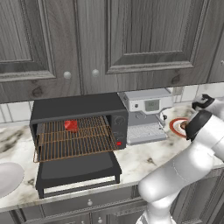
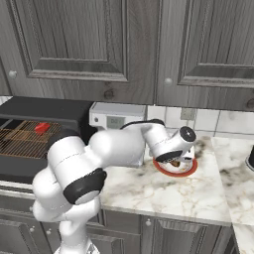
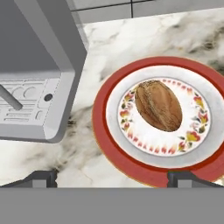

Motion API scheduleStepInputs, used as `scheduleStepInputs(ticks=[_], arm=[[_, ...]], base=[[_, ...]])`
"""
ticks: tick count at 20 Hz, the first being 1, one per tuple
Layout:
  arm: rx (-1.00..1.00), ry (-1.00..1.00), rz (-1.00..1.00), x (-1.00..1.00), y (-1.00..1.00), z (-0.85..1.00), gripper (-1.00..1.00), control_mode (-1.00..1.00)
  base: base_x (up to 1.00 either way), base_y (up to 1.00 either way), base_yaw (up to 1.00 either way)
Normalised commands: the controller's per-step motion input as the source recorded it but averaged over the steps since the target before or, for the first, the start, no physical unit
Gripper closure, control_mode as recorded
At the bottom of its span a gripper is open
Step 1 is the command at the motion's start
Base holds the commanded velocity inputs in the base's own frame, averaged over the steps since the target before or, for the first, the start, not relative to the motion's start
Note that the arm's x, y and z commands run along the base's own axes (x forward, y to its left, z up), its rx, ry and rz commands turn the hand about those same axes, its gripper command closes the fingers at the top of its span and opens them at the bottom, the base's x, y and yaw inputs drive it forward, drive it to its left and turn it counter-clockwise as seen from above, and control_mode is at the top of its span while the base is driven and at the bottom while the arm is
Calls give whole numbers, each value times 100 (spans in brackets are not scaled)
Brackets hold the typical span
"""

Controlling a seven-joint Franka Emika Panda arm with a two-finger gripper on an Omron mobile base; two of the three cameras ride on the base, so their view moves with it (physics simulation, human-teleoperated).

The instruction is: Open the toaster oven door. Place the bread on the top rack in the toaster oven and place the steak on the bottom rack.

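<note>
The black toaster oven (image 1: 78, 107) stands with the toaster oven door (image 1: 76, 167) folded down flat onto the counter. Inside, the coppery top rack (image 1: 89, 124) sits above the bottom rack (image 1: 72, 151), which juts out forward. The red steak (image 1: 71, 125) lies on the grid toward the back; I cannot tell which rack bears it. The brown oval bread (image 3: 158, 105) rests on a red-rimmed flowered plate (image 3: 103, 131) to the right of the coffee machine. My gripper (image 3: 113, 178) hangs open just above this plate, holding nothing, with the bread ahead between its fingers.
A silver-white coffee machine (image 1: 146, 114) stands between the oven and the plate, close to the hand's left side (image 3: 30, 65). A pale dish (image 1: 6, 177) lies at the counter's left end. Wall cabinets (image 1: 109, 39) hang low over the appliances.
</note>
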Motion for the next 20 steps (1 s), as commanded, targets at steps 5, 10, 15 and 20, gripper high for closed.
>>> scheduleStepInputs(ticks=[5,10,15,20], arm=[[0,0,0,17,-11,-6,-100,-100],[0,0,1,9,-10,-6,-100,-100],[1,0,1,3,-7,-1,-100,-100],[4,0,2,3,-2,0,-100,-100]], base=[[0,0,0],[0,0,0],[0,0,0],[0,0,0]])
